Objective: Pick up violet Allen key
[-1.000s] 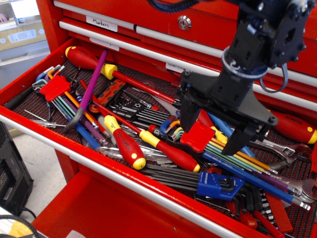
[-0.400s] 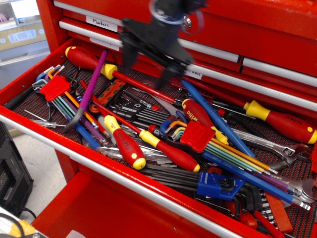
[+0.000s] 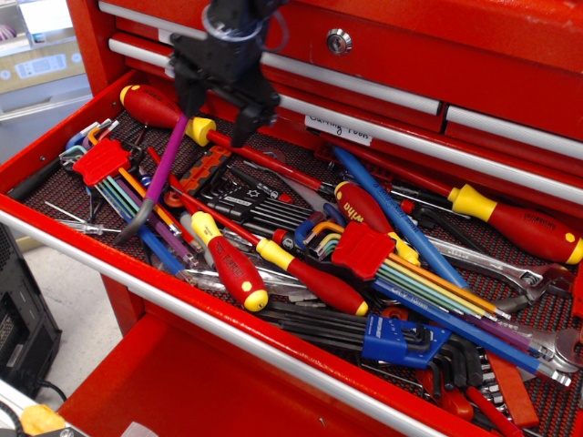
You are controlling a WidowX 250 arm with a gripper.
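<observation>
Black gripper (image 3: 212, 111), seen from above and to the near side, hangs over the far-left part of the open red tool drawer (image 3: 55, 238). Its two dark fingers (image 3: 184, 98) point down and stand apart, with open space between them; nothing is clamped. The left finger sits over the upper end of the violet Allen key (image 3: 164, 170), and the right finger is over the red shaft of a red-and-yellow screwdriver (image 3: 168, 114) that lies across the far-left corner; whether either finger touches what lies below cannot be told.

The violet Allen key lies on top of the other tools at the left of the drawer. Its long violet shaft runs from under the gripper towards the near left, and its grey bent end (image 3: 133, 223) rests just inside the drawer's near rail. Most of the shaft lies clear of the gripper, on its near side.

Immediately left of the key is a red-holder set of coloured hex keys (image 3: 102, 164). To its right lie a second red-and-yellow screwdriver (image 3: 230, 264), a rainbow hex-key set in a red holder (image 3: 364, 250) and a long blue rod (image 3: 401, 223). A closed drawer with a lock (image 3: 339, 41) is beyond the gripper.
</observation>
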